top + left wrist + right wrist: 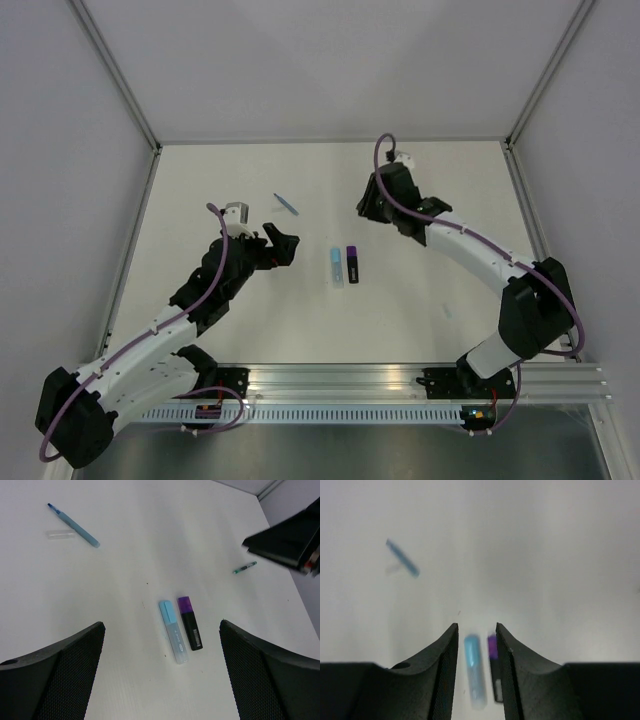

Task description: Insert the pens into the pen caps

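A light blue marker (pixel 336 267) and a black marker with a purple end (pixel 353 264) lie side by side at mid-table; both show in the left wrist view (pixel 173 631) (pixel 190 623). A thin blue pen (pixel 74 525) lies farther off with a clear cap (pixel 61 534) beside it. A thin green pen (pixel 245 568) lies alone. My left gripper (pixel 285 245) (pixel 161 625) is open wide and empty, left of the markers. My right gripper (pixel 366 207) (pixel 476 626) hangs above them with a narrow gap and nothing in it.
The white table (pixel 200 190) is walled by grey panels on the left, back and right. An aluminium rail (pixel 400 385) runs along the near edge. The right arm's forearm (pixel 470 250) crosses the right side of the table.
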